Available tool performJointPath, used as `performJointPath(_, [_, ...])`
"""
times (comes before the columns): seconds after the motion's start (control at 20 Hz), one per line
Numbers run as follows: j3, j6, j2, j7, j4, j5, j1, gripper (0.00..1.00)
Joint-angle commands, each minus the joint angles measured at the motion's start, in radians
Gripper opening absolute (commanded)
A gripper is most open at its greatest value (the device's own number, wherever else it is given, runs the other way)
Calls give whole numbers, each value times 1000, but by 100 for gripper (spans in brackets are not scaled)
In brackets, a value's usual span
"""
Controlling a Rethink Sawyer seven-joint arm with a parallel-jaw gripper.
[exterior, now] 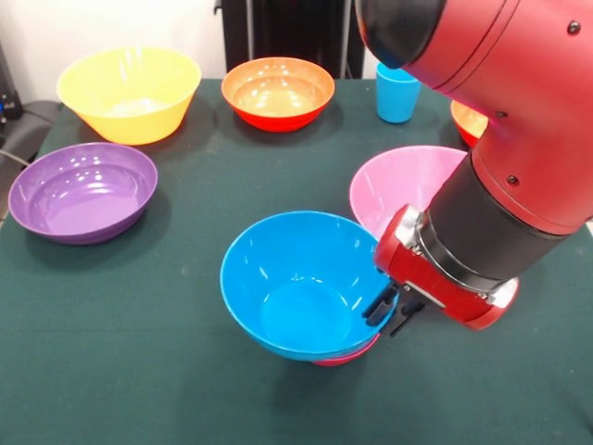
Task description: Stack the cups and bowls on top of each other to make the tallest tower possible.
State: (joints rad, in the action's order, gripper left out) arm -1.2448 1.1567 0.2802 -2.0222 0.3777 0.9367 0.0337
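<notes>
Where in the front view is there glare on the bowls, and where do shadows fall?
Front view: soft white glare sits inside the purple bowl, the yellow bowl and the orange-red bowl; the medium blue bowl shows only a faint sheen. Dim shadows lie on the green cloth under each bowl's rim. The near arm looks slightly soft, and it hides part of the pink bowl.

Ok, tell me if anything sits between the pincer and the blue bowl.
Nothing visible does. The pincer is already at the right rim of the medium blue bowl, which it holds above a magenta-red bowl. The pink bowl lies behind the arm, off that path.
</notes>
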Motion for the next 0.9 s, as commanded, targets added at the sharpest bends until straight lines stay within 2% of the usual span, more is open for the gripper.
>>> performJointPath(0.05, [62, -15, -5, -223, -5, -14, 34, 0])
performJointPath(0.8, [80, -17, -11, -229, 5, -28, 36, 0])
performJointPath(0.9, [109, -43, -23, -209, 45, -46, 51, 0])
